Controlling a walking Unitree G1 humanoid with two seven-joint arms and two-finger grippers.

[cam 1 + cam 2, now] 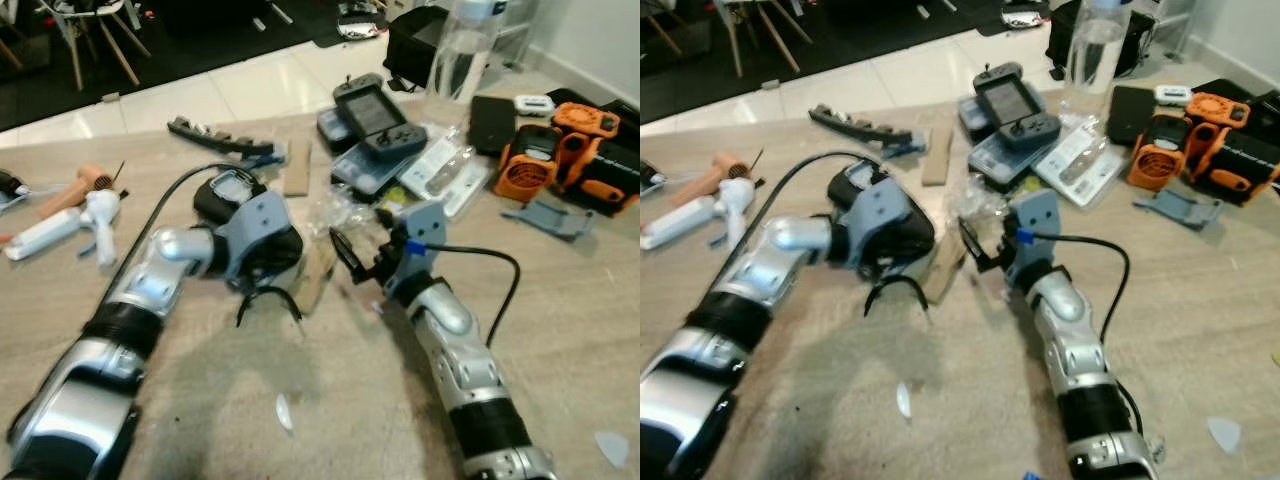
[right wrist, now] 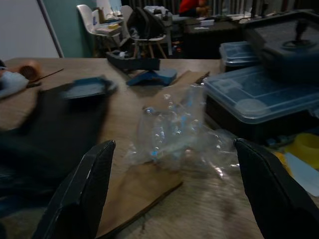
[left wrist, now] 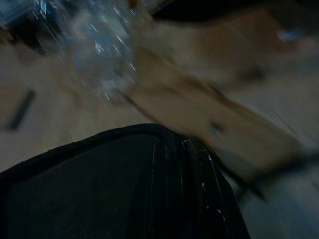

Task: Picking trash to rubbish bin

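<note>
The right gripper is at the crumpled plastic wrap (image 2: 174, 132), probably to grab it. Right gripper (image 2: 174, 189) is spreading its fingers wide, holding nothing. Left gripper (image 1: 268, 305), just beside the wrap, is holding something black.

No legible text, label, brand, number or sign on any item; the packaging (image 1: 447, 172), the cases (image 2: 259, 99) and the orange tools (image 1: 560, 150) carry nothing that can be read at this sharpness
</note>
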